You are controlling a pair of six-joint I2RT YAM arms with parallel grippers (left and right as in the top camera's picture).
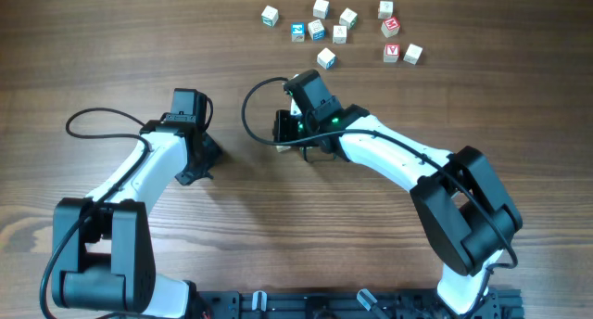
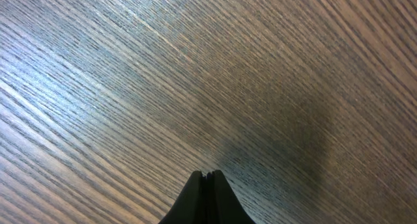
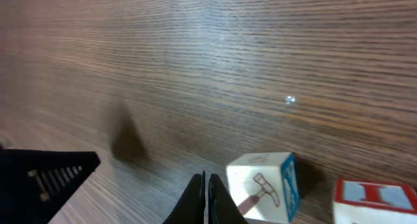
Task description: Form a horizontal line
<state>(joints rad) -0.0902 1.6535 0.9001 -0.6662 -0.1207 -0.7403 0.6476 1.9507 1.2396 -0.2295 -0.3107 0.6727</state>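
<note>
Several small pale wooden letter cubes lie scattered at the far side of the table; no touching row of three with green and red marks shows. My right gripper is shut and empty, just below the scatter. In the right wrist view a cube with a hammer picture and a blue side sits just right of the fingertips, apart from them, with a red-edged cube further right. My left gripper is shut and empty over bare wood at mid left.
The scatter runs from a cube at the left to one at the right, with red-marked cubes among them. Black cables loop beside both arms. A black ribbed part shows at the lower left of the right wrist view.
</note>
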